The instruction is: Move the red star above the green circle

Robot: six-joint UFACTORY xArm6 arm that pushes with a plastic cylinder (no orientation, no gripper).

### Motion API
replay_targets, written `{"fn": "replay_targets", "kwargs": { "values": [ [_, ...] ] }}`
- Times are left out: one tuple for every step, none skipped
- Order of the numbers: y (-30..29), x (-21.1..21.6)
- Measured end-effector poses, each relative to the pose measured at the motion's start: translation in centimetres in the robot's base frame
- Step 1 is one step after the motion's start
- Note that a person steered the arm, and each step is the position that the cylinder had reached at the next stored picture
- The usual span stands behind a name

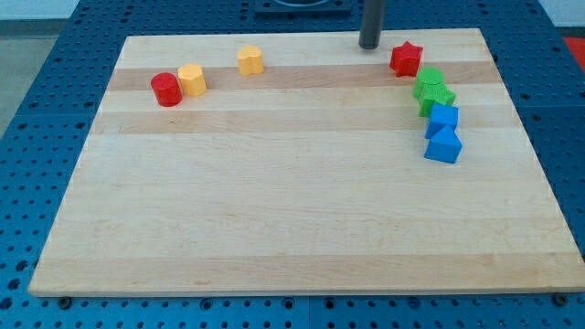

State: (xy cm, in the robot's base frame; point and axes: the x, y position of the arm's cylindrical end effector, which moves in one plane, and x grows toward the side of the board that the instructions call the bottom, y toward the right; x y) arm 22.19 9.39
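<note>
The red star [405, 58] lies near the board's top right. Just below and right of it sits a green block [427, 83], rounded and likely the green circle, touching a second green block [437, 99], star-like, beneath it. The red star touches or nearly touches the upper green block. My tip [369, 45] rests on the board near its top edge, a short way to the left of the red star and slightly above it, apart from it.
Two blue blocks [443, 119] [443, 146] continue the column below the green ones. At the top left are a red cylinder [166, 90], a yellow block [192, 79] touching it, and another yellow block [250, 60]. The wooden board [292, 228] lies on a blue pegboard table.
</note>
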Motion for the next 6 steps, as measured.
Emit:
{"fn": "replay_targets", "kwargs": {
  "values": [
    [-0.5, 1.6],
    [0.6, 3.2],
    [2.2, 4.7],
    [4.2, 5.1],
    [5.4, 5.0],
    [5.3, 3.9]
  ]
}}
